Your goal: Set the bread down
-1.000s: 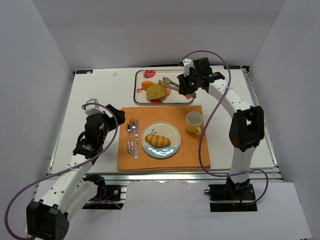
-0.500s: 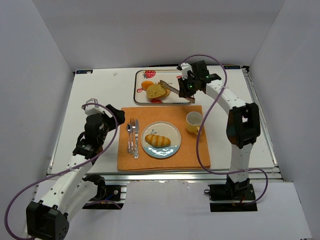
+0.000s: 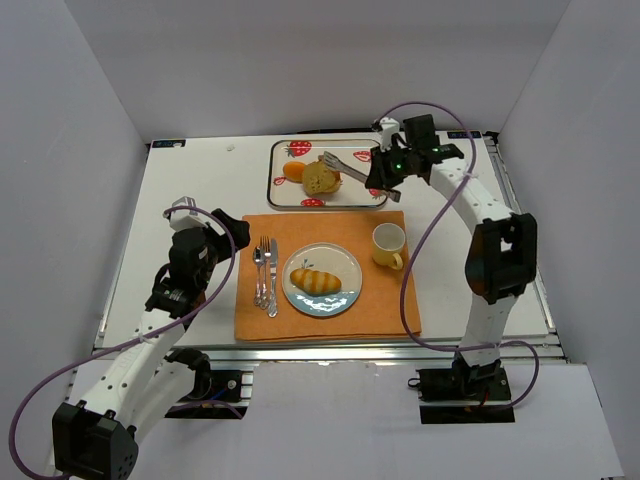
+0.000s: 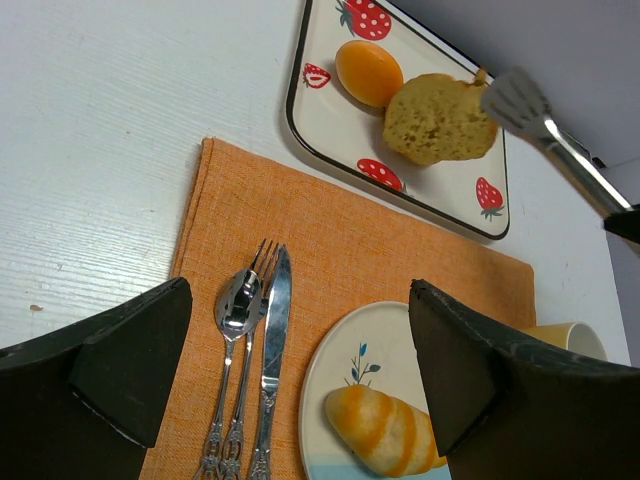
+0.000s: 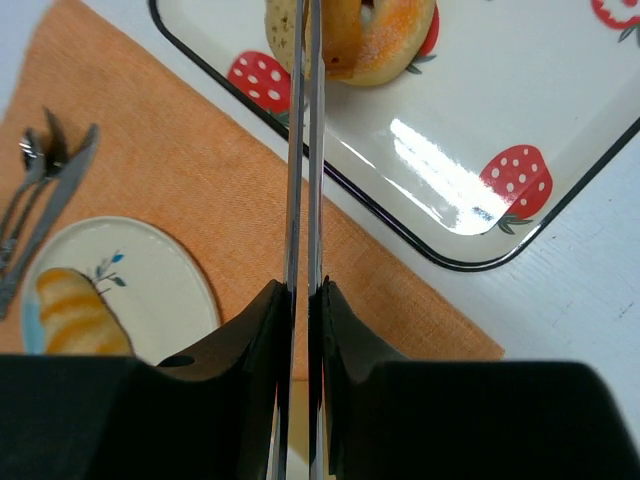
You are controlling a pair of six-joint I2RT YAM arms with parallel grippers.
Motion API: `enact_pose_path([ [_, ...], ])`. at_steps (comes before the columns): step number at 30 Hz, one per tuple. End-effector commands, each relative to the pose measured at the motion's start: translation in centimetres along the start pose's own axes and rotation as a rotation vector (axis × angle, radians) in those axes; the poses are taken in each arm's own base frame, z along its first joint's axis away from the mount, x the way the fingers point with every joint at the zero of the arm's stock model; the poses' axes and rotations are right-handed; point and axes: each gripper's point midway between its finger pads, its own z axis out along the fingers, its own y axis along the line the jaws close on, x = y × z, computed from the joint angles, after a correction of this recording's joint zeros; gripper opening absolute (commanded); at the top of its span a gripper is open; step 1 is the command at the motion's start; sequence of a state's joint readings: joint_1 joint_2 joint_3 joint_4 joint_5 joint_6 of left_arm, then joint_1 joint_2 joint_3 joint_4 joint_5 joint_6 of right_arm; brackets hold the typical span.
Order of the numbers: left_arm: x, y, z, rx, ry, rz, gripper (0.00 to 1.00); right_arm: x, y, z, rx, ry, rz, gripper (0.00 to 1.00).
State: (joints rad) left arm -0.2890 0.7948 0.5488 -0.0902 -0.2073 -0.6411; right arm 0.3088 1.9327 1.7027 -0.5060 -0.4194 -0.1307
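Jaws of the right gripper (image 5: 300, 295) pressed the tongs (image 5: 305, 150) shut, tips at the bread (image 4: 440, 118) on the tray (image 5: 500, 100), presumably for lifting; whether they gripped it was unclear. Left gripper (image 4: 300, 370) stood spread, idle.

No writing, brand, number or sign can be read anywhere. A small dark strip (image 3: 168, 143) sits at the table (image 3: 200, 190) edge at 11 o'clock and may be a label, but it is too small to make out. The tray (image 3: 345, 193) at 12 o'clock carries only strawberry pictures. The plate (image 3: 348, 290) at the centre carries only a small blue sprig, no lettering.
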Motion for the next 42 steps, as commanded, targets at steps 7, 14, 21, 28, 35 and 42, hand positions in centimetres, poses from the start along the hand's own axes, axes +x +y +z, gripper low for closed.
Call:
enact_pose_path([
  [7, -1.1, -0.1, -0.3, 0.0, -0.036, -0.01, 0.98, -1.3, 6.9, -7.8, -0.209, -0.124, -0.003, 0.02],
  [14, -0.7, 0.0, -0.1, 0.003, -0.03, -0.008, 0.98, 3.8, 11.2, -11.8, -0.313, -0.08, -0.019, 0.01],
  [21, 0.0, 0.0, 0.2, 0.012, -0.011, -0.006, 0.98, 6.9, 14.5, -15.5, -0.359, -0.093, -0.065, 0.01],
  [28, 0.4, 0.0, 0.3, 0.018, 0.01, 0.003, 0.98, 9.4, 16.0, -17.0, -0.38, -0.06, -0.072, 0.01],
  [35, 0.7, 0.0, 0.3, 0.02, 0.019, 0.003, 0.98, 12.9, 15.8, -16.3, -0.377, 0.043, -0.012, 0.01],
  [42, 0.5, 0.1, -0.3, 0.017, 0.013, -0.003, 0.98, 14.0, 13.1, -14.6, -0.243, 0.091, 0.016, 0.04],
])
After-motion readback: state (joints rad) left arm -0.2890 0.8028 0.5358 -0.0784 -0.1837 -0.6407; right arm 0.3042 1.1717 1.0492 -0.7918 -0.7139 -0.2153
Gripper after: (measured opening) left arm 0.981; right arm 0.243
